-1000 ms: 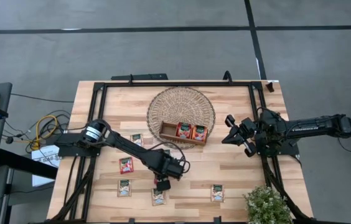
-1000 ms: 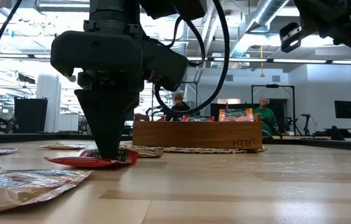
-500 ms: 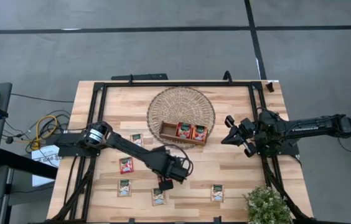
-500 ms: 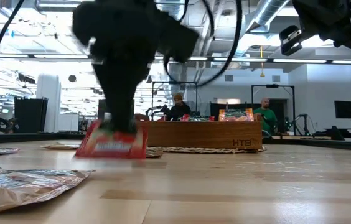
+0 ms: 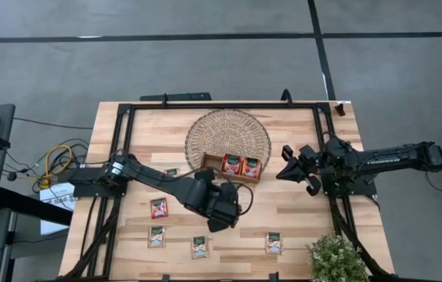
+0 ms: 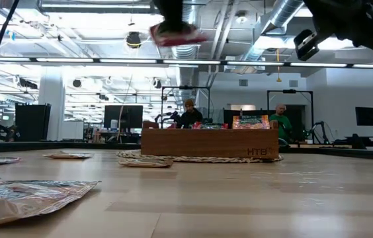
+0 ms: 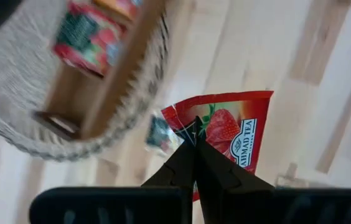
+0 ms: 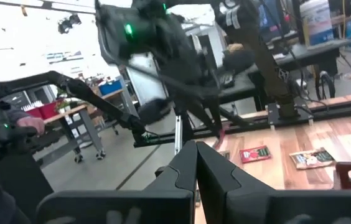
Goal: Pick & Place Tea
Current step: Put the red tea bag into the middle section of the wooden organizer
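Left gripper (image 7: 194, 134) clamped on a red tea sachet (image 7: 234, 137), raised well above the table (image 5: 284, 215), near the wooden tray (image 5: 229, 177) on the woven mat (image 5: 229, 125). Two sachets lying in the tray's compartments; others scattered flat on the table: a red one (image 5: 158, 207), cream-and-green ones (image 5: 199, 247) along the near edge. Right gripper (image 5: 284, 168) clenched on nothing, hanging beside the tray's right end.
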Controlling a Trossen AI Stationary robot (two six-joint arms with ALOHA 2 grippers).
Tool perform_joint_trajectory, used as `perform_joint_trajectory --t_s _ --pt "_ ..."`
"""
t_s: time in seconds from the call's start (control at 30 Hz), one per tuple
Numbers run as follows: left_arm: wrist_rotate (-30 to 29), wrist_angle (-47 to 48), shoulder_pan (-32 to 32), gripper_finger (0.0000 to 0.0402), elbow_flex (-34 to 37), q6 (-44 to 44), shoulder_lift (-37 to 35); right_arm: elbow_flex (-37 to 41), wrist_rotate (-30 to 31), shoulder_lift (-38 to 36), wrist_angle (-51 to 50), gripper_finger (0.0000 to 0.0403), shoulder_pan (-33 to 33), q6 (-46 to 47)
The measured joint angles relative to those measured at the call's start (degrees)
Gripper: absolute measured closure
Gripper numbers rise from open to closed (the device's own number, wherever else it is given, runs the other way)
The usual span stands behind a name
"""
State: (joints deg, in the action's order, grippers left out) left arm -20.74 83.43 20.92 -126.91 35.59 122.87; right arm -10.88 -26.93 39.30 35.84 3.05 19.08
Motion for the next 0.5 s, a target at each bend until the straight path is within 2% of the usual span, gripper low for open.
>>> perform_joint_trajectory --t_s 0.23,0.5 --pt "-3.8 3.1 -1.5 0.0401 -3.3 -2.9 0.0 -6.1 0.0 11.0 0.0 0.0389 -2.0 -0.1" --pt "-7.9 4.7 -2.2 0.0401 -3.3 -8.2 0.0 -13.5 -0.1 24.4 0.1 0.0295 -2.3 0.0"
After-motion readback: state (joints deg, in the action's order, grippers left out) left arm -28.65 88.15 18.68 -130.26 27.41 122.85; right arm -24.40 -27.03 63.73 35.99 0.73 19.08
